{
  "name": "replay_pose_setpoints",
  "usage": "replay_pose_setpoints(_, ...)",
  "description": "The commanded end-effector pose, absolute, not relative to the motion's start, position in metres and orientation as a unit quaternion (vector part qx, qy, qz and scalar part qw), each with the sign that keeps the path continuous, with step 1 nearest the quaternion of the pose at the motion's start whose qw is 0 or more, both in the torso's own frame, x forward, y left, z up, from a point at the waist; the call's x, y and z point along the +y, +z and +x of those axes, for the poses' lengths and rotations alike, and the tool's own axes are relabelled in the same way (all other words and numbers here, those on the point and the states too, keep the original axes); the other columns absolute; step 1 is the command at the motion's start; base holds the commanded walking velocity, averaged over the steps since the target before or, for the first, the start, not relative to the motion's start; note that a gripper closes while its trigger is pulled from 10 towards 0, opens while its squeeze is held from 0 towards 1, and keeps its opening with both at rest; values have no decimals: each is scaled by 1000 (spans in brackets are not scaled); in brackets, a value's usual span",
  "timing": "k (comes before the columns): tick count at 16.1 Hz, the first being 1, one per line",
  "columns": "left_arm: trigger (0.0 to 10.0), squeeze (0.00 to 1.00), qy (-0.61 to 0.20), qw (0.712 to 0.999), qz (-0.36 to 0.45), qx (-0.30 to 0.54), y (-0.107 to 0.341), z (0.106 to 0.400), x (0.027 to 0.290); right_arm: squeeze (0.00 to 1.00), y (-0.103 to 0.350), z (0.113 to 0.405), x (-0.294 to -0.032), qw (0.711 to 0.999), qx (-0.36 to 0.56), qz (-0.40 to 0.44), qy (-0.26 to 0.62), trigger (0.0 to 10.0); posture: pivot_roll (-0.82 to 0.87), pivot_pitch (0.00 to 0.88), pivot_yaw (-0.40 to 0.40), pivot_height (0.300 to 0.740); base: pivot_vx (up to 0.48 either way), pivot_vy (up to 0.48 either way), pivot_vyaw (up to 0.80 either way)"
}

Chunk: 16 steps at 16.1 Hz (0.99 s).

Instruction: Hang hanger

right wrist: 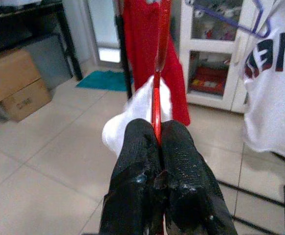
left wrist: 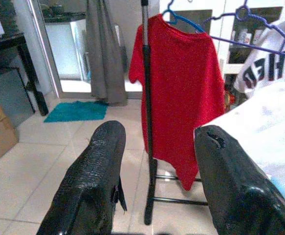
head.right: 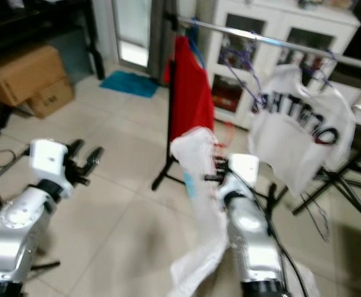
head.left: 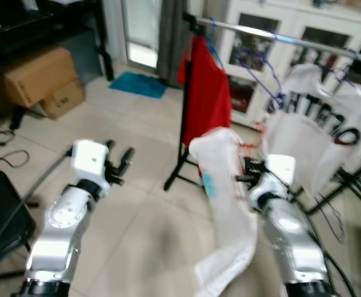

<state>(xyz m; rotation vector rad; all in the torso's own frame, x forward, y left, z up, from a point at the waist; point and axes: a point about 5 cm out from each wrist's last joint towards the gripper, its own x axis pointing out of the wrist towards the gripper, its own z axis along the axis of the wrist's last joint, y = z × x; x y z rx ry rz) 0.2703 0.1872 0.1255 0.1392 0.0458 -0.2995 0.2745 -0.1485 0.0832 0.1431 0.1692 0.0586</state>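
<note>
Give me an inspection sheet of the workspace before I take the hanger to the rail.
Surface: pale tiled floor, no table.
Job's things: red hanger carrying a white garment, held ahead of the robot; clothes rail beyond it, not yet reached.
On the rail: red shirt on a blue hanger; white lettered shirt; spare purple hangers.
Clutter: cardboard boxes, teal mat, black chair.
Grippers: right pincer shut on the red hanger; left pincer open, holding nothing, raised at the left.
Cables: black cable on the floor at far left.
Surroundings: white glass-door cabinet, grey curtain, doorway.
</note>
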Motion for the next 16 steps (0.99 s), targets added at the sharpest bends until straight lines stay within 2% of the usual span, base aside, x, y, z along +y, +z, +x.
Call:
replay_pose_setpoints(1,10000,0,-164,984,72,23,127,269,188,0,90,278,-143,995,68,74,27,10000,108,0,-32,740,461,0,0)
replay_pose_setpoints(3,10000,0,-188,980,64,23,126,268,181,0,88,278,-147,995,77,66,15,10000,104,0,-27,740,465,0,-284)
replay_pose_setpoints(6,10000,0,-207,976,67,30,123,268,176,0,89,278,-150,995,79,59,18,10000,98,0,-24,740,469,0,-800)
replay_pose_setpoints(10,10000,0,-212,974,67,36,121,267,176,0,84,276,-158,994,99,38,5,10000,96,0,-26,740,469,0,0)
replay_pose_setpoints(14,10000,0,-217,973,70,43,117,265,176,0,82,277,-173,994,108,20,-14,10000,96,0,-29,740,469,0,-800)
replay_pose_setpoints(16,10000,0,-218,972,70,45,116,264,176,0,82,278,-176,993,115,14,-13,10000,96,0,-29,740,469,0,0)
